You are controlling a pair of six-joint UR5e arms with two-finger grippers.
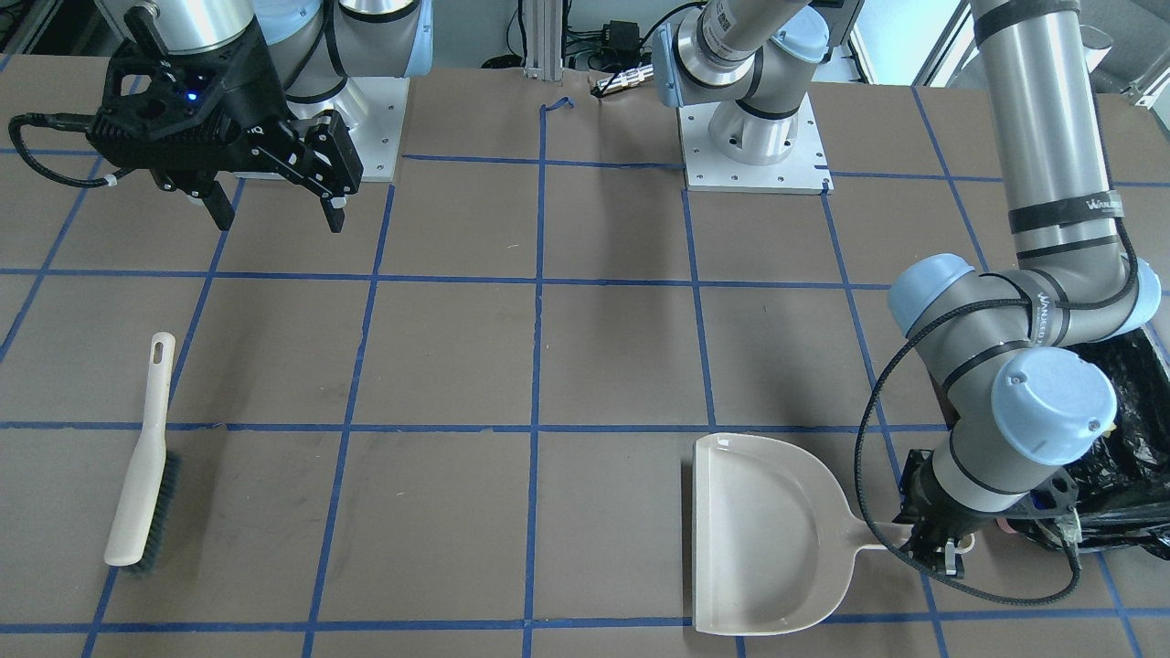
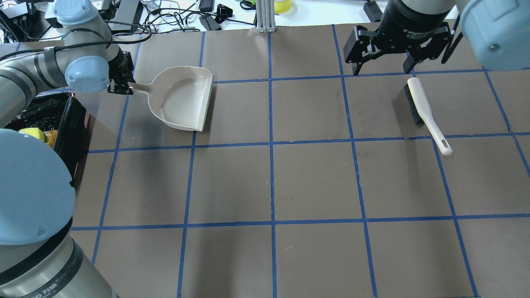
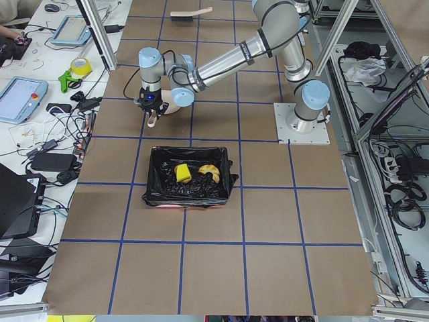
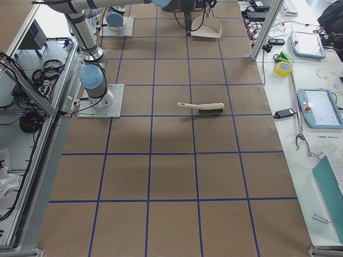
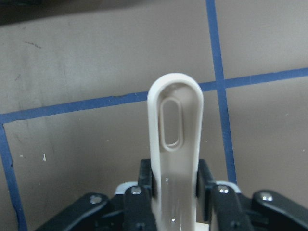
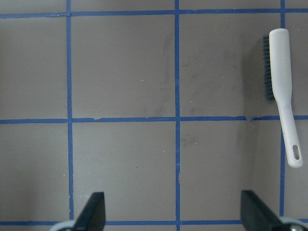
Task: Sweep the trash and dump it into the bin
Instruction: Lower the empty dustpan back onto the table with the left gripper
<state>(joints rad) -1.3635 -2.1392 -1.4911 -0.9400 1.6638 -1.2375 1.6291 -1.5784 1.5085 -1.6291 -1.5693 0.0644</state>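
Left pincer (image 5: 175, 185) clamped on dustpan handle (image 5: 174, 120), trash (image 3: 182, 172) inside bin (image 3: 191, 195) nearby

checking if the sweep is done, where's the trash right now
In the exterior left view the trash lies inside the bin, on its black liner, on the robot's left side, near the left gripper that holds the dustpan.

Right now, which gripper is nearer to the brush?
Right. The right gripper hangs open above the table near the brush, not touching it. The left gripper is far across the table, shut on the handle of the dustpan.
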